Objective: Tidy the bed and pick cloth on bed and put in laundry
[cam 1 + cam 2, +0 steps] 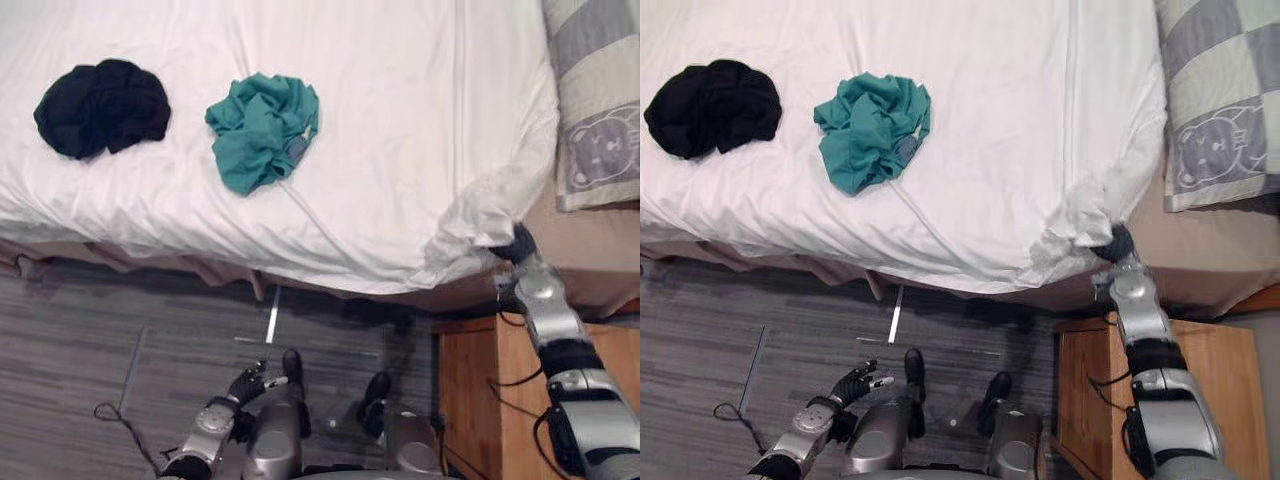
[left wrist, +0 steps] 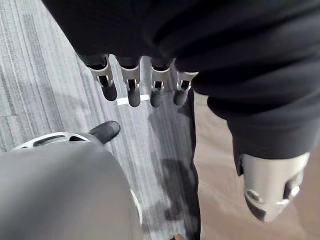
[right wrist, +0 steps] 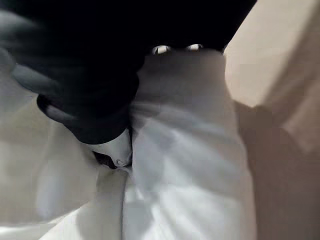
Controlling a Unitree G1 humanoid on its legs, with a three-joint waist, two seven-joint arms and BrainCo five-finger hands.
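White sheet [image 1: 400,150] across the bed, lightly creased, near corner bunched and lifted off the tan mattress [image 1: 600,250]. Grey plank-pattern floor [image 1: 100,330] below the bed's near edge. Checked grey pillow [image 1: 600,100] with a bear motif at the far right. Wooden nightstand [image 1: 1210,370] beside the bed, lower right.

Black cloth [image 1: 100,105] crumpled on the sheet at far left, long axis roughly along the bed edge. Teal cloth [image 1: 262,130] crumpled mid-bed, well apart from the black one, long axis from far side toward the near edge, narrower end pointing nearward and slightly left.

Right hand [image 1: 518,245] at the bunched corner, clenched on the white sheet. Left hand [image 1: 245,383] low over the floor, fingers relaxed, holding nothing.
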